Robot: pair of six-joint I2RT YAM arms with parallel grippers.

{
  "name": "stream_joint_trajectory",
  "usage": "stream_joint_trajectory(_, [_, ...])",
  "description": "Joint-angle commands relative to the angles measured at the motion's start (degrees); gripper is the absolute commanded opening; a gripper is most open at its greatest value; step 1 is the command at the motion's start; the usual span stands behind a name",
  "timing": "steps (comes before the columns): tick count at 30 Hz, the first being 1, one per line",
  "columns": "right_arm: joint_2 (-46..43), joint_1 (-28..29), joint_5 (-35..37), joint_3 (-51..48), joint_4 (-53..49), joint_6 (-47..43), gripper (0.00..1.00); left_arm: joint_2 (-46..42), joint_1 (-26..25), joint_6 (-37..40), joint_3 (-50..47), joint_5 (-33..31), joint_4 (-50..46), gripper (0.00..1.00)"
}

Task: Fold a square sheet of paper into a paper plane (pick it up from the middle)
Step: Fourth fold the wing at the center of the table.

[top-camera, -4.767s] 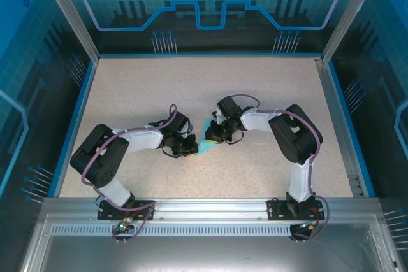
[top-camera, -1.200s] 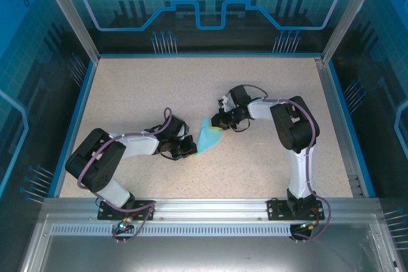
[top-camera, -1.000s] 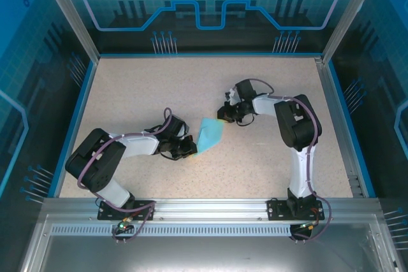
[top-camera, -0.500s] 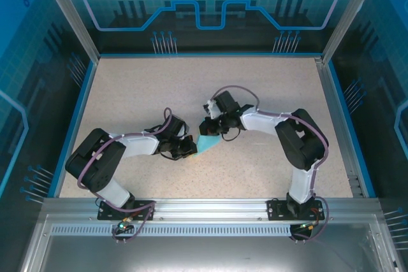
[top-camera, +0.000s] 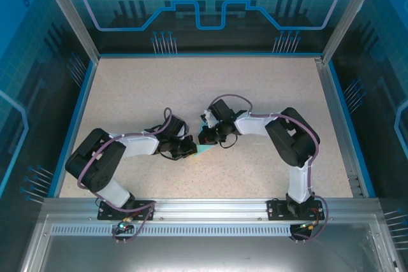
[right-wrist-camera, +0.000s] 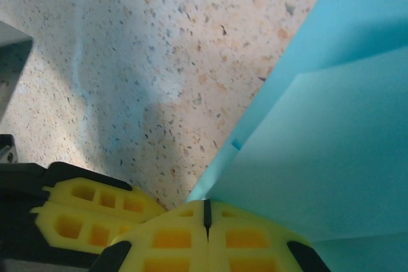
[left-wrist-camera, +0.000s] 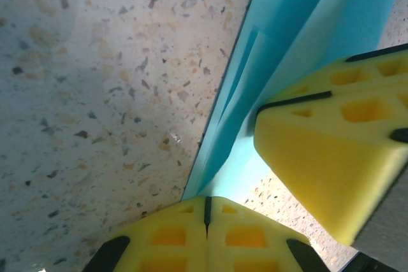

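The sheet of paper is light cyan-blue and folded into layers; it lies flat on the speckled table between the two grippers, mostly covered by them from above. My left gripper is shut, its yellow tips down at the paper's pointed near end. Nothing shows between its fingers. My right gripper is also shut, tips against the edge of the paper's upper flap. In the left wrist view its yellow fingers rest on the paper. The left gripper's fingers sit close beside it.
A blue rim and metal frame posts bound the speckled table. Open tabletop lies behind the grippers and to both sides. The arm bases stand at the near edge.
The right gripper swung from the back right over to the left and down onto the paper, covering most of it. The left gripper has stayed put, shut.
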Motion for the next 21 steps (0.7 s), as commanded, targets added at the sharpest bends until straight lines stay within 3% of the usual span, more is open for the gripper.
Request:
stream_joint_trajectory(1, [1.3, 0.8, -1.4, -1.3, 0.9, -1.0, 0.02, 3.3, 0.7, 0.2, -2.8, -6.0, -13.0, 0.0])
stream_joint_trajectory(9, [3.9, 0.1, 0.2, 0.1, -0.2, -1.8, 0.02, 3.4, 0.8, 0.1, -2.9, -6.1, -13.3, 0.0])
stream_joint_trajectory(21, [7.6, -11.1, 2.4, 4.6, -2.9, -6.1, 0.02, 3.8, 0.7, 0.1, -3.6, -6.6, -14.5, 0.0])
